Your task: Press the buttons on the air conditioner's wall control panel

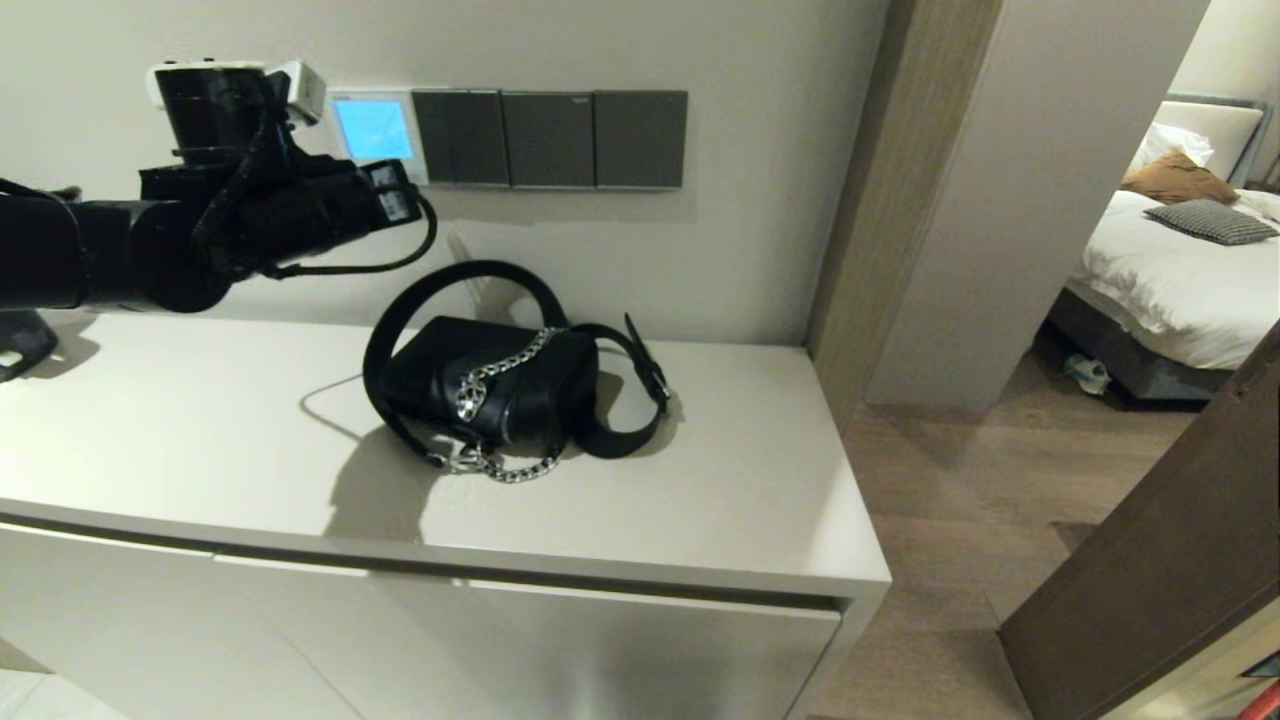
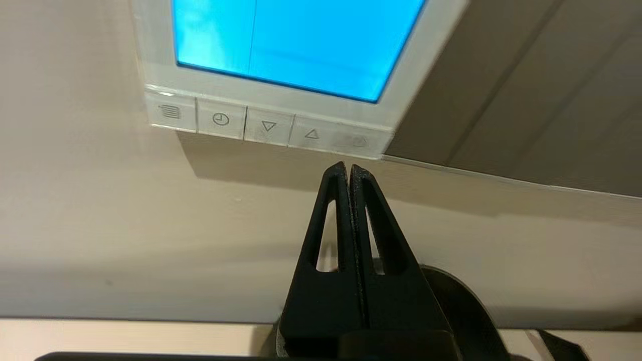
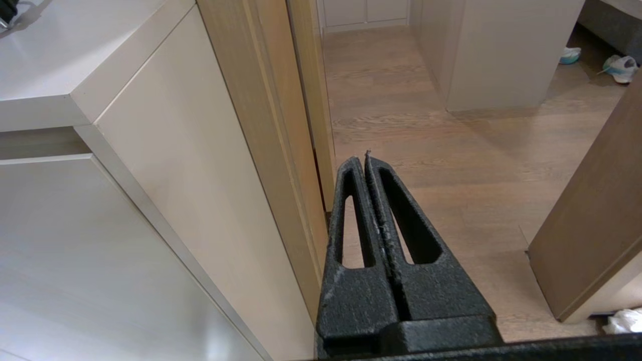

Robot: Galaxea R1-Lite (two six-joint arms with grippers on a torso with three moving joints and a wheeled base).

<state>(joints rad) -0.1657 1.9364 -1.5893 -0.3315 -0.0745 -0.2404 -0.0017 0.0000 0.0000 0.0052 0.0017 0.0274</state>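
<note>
The air conditioner's wall control panel (image 1: 372,130) is a small white thermostat with a glowing blue screen on the wall. In the left wrist view the panel (image 2: 301,45) fills the top, with the buttons (image 2: 268,126) in a row along its bottom strip. My left gripper (image 2: 348,168) is shut and empty. Its tips are close to the wall just below the right end of the button row, apart from the keys. In the head view the left gripper (image 1: 395,200) covers the panel's lower left. My right gripper (image 3: 365,159) is shut and parked low beside the cabinet.
Three dark grey switch plates (image 1: 550,138) sit right of the panel. A black handbag (image 1: 490,385) with a chain and strap lies on the white cabinet top (image 1: 200,430) below. A wooden door frame (image 1: 860,200) and a brown door (image 1: 1180,560) stand to the right.
</note>
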